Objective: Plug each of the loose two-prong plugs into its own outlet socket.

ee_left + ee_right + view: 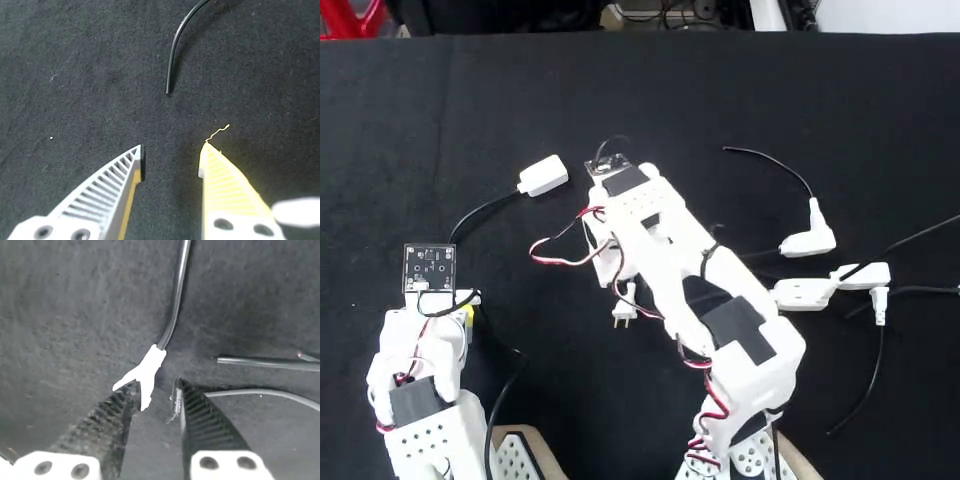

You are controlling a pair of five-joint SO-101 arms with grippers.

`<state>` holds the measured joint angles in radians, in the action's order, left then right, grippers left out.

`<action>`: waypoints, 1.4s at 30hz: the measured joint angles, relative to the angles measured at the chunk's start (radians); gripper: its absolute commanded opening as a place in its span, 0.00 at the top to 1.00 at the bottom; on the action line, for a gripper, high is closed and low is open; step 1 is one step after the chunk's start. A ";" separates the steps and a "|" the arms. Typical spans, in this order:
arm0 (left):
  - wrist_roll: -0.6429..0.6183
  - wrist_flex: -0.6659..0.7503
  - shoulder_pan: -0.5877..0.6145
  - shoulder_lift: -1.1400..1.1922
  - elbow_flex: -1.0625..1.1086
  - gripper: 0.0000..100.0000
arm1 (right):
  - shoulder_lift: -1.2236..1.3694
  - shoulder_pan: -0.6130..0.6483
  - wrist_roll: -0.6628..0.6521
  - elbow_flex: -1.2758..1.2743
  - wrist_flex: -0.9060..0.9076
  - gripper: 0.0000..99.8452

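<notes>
Seeing right claw (pixel 154 390) open, nothing gripped, with a white two-prong plug (pixel 145 371) lying on the bench (pixel 60 315) between its fingertips (pixel 186 397); left claw (pixel 172 160) open and empty above bench near a black cable end (pixel 170 75).

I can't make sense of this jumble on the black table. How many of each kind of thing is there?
Robot arms: 2
White socket blocks on black cords: 4
Small white two-prong plugs: 4, though the one near the table's edge is too small to be sure
Total: 10
</notes>
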<state>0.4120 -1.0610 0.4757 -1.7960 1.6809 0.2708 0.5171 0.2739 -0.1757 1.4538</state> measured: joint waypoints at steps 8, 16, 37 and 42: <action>0.000 0.000 0.000 0.000 0.000 0.81 | 0.000 -0.002 0.089 -0.078 -0.097 0.89; 0.000 0.000 0.000 0.000 0.000 0.81 | 0.000 -0.002 0.170 -0.104 -0.137 0.88; 0.057 0.000 0.000 0.000 0.000 0.81 | 0.035 0.107 0.230 -0.114 -0.106 0.99; 0.057 0.000 0.000 0.000 0.000 0.81 | 0.035 0.058 0.037 -0.026 -0.018 0.99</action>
<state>0.4687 -1.0610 0.4757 -1.7960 1.6809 0.3061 0.5754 0.3107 -0.2018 1.4354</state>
